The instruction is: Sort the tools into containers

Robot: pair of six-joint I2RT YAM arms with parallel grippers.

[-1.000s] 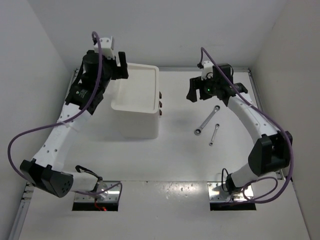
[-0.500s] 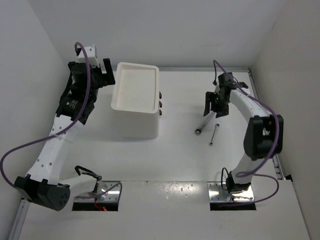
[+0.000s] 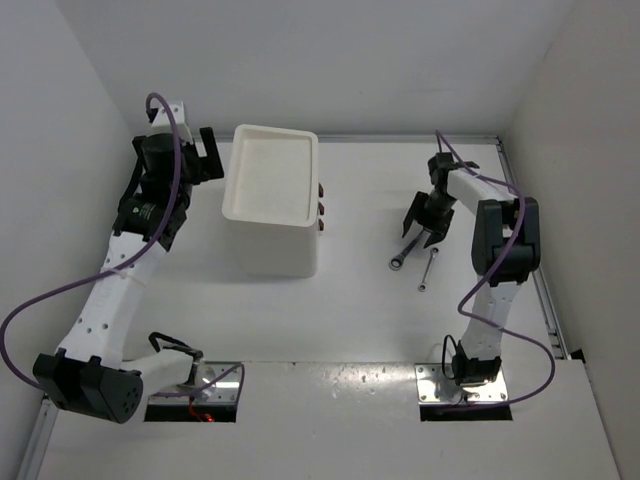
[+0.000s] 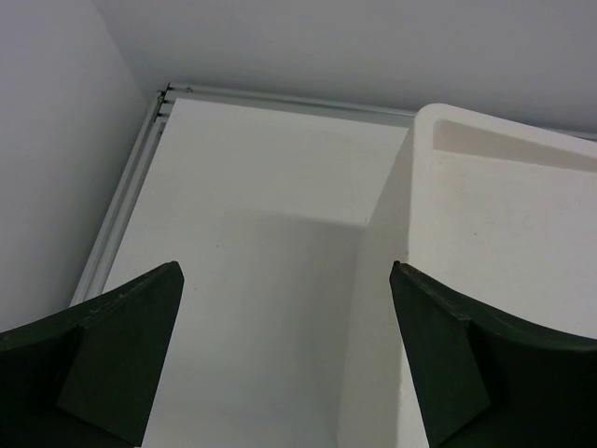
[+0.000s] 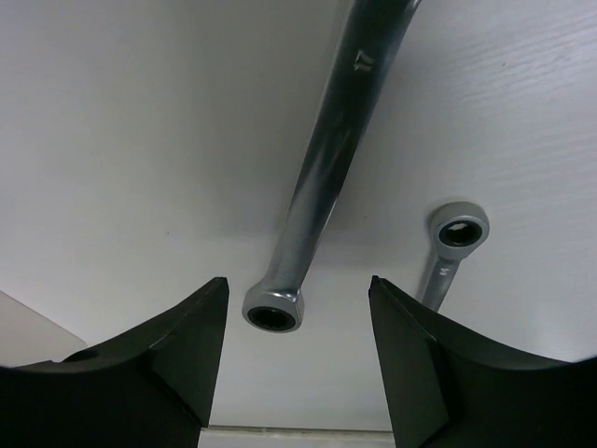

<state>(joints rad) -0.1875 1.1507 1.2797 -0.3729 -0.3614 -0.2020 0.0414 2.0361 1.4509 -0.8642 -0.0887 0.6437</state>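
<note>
The white drawer box point(image 3: 268, 235) stands at the back left, its tray top point(image 3: 270, 175) empty and its three dark knobs point(image 3: 321, 205) facing right. Two silver wrenches lie to its right: the longer wrench point(image 3: 403, 254) and the shorter wrench point(image 3: 428, 268). My right gripper point(image 3: 420, 228) is open, low over the far end of the longer wrench. In the right wrist view the longer wrench point(image 5: 326, 177) has its ring end between my open right gripper's point(image 5: 298, 285) fingers, with the shorter wrench point(image 5: 452, 243) beside it. My left gripper point(image 3: 205, 160) is open and empty, left of the box. Pliers and scissors are out of view.
In the left wrist view my open left gripper point(image 4: 284, 271) hangs over bare table beside the box's tray top point(image 4: 504, 215). White walls enclose the table; a metal rail point(image 3: 520, 200) runs along the right edge and another rail point(image 4: 121, 205) along the left.
My right gripper has swung down and towards me, onto the far end of the longer wrench. My left gripper has moved left, off the box's edge.
</note>
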